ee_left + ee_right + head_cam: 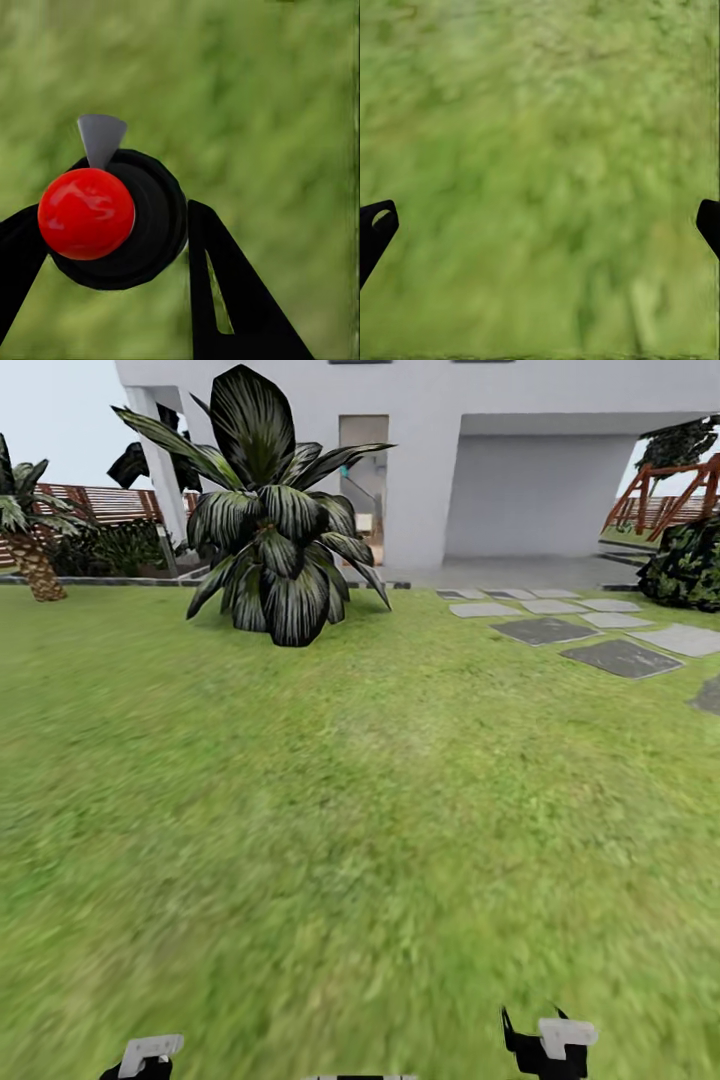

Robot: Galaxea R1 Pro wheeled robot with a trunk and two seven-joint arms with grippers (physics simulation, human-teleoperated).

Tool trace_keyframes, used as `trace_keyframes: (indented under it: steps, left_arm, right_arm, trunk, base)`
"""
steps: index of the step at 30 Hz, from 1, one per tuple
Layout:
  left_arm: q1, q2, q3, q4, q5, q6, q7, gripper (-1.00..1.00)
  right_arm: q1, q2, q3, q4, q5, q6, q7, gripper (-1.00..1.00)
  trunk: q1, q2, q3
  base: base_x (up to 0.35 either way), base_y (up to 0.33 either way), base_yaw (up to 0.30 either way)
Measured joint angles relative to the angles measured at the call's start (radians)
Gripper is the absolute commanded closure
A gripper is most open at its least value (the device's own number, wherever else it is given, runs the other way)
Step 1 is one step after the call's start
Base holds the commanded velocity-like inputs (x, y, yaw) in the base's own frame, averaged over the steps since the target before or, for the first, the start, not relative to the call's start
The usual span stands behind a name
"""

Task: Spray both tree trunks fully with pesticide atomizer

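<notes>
The pesticide atomizer (86,214) has a black round body, a glossy red ball top and a grey nozzle. It sits between the black fingers of my left gripper (112,247), which is shut on it above grass. My right gripper (540,225) is open, fingers wide apart, with only lawn beneath. Both grippers peek in at the head view's lower edge, left (148,1057) and right (548,1045). The garden lawn (360,810) stretches ahead to the white house (520,470). The two thick-trunked trees and any pesticide cloud are out of view.
A broad-leaved striped bush (275,530) stands ahead to the left. Grey paving slabs (620,657) lie at the right, beside a dark shrub (690,565) and a wooden frame (665,495). A small palm (35,535) and slat fence (105,503) are far left.
</notes>
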Motion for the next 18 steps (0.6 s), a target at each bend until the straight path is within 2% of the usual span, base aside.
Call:
trace_keyframes:
  steps: [18]
  left_arm:
    - [0.000, 0.001, 0.003, -0.001, 0.001, 0.000, 0.000, 1.00]
  right_arm:
    - [0.000, 0.002, 0.000, 0.001, 0.000, 0.000, 0.001, -1.00]
  trunk:
    - [0.000, 0.000, 0.000]
  base:
    - [0.000, 0.000, -0.300]
